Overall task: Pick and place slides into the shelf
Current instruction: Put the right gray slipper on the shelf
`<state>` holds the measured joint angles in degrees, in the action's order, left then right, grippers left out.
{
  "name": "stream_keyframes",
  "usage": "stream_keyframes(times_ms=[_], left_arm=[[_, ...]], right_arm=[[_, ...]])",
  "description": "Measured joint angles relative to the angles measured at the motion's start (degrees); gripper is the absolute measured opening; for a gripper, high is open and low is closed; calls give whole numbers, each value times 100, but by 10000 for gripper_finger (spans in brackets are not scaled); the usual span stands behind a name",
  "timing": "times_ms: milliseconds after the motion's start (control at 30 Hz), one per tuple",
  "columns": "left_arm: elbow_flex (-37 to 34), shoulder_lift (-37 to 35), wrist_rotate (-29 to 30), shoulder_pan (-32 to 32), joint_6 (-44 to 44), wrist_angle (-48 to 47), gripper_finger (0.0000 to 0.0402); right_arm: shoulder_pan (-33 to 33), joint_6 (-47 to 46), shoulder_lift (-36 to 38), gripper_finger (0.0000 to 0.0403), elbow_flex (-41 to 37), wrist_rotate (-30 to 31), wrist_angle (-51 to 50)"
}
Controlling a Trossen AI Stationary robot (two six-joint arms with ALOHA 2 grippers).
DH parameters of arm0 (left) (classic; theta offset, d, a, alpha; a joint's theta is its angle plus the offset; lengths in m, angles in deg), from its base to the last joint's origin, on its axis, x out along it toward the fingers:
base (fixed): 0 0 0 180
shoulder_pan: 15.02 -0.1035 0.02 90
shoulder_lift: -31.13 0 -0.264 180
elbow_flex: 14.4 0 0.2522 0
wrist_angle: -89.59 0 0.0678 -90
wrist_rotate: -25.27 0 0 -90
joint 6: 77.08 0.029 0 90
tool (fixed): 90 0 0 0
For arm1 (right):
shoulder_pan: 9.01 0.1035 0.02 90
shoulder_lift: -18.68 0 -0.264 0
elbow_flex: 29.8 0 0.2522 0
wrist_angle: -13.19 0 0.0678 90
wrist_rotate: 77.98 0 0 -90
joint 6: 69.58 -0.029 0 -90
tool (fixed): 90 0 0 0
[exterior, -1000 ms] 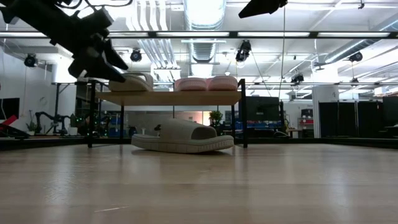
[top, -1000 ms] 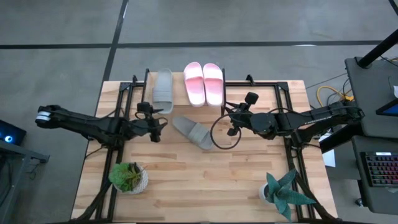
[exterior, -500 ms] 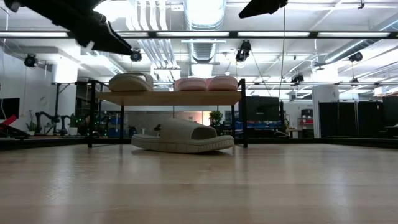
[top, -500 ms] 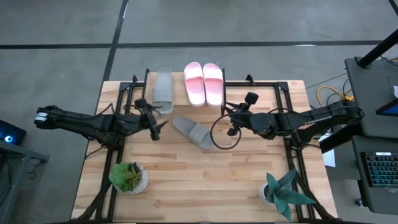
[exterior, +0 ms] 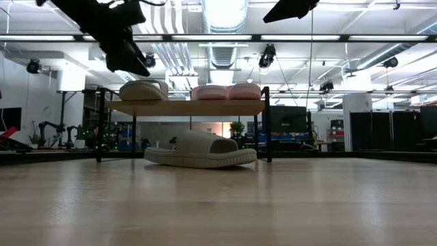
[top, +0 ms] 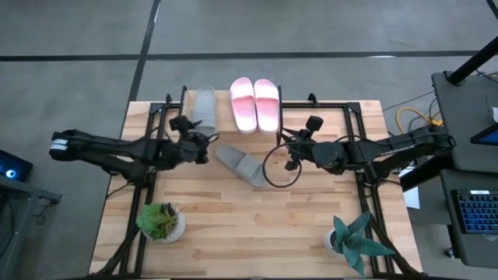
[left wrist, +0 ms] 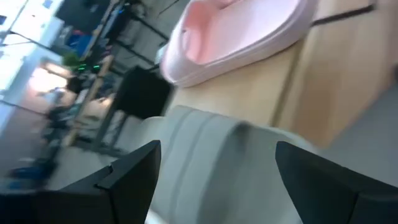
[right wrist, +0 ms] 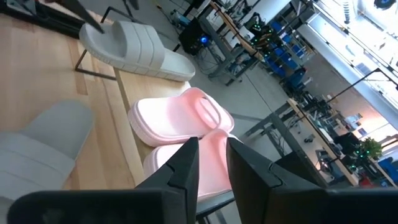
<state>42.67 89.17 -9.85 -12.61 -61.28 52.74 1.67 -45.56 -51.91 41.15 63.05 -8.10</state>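
The shelf (exterior: pixel 184 107) stands at the table's far edge. On its plank lie a grey slide (top: pixel 204 107) at the left and two pink slides (top: pixel 254 103) beside it. A second grey slide (top: pixel 241 164) lies sole down on the table in front of the shelf, and it also shows in the low view (exterior: pixel 201 150). My left gripper (top: pixel 199 145) is open and empty, above shelf height at the near end of the shelf's grey slide (left wrist: pixel 211 168). My right gripper (top: pixel 292 152) is nearly shut and empty, to the right of the table's grey slide.
A potted plant (top: pixel 161 220) stands near the front left of the table and another (top: pixel 356 239) near the front right. A black cable loop (top: pixel 280 167) hangs at my right gripper, beside the table's grey slide. Black frame rails run along both table sides.
My left gripper has risen and gone toward the table's far edge, from beside the table's grey slide to the near end of the shelf's grey slide. The slides have not moved.
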Motion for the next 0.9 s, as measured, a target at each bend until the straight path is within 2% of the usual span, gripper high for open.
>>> stream_keyframes(times_ms=[333, 667, 900], left_arm=[[177, 428, 13, -479, 689, -69, 299], [209, 723, -35, -1006, 751, -138, 298], [297, 904, -58, -1151, 770, -159, 257]], right_arm=[[0, -152, 0, 74, 0, 0, -211], [2, -148, 0, 69, 0, 0, -276], [1, -146, 0, 73, 0, 0, -276]])
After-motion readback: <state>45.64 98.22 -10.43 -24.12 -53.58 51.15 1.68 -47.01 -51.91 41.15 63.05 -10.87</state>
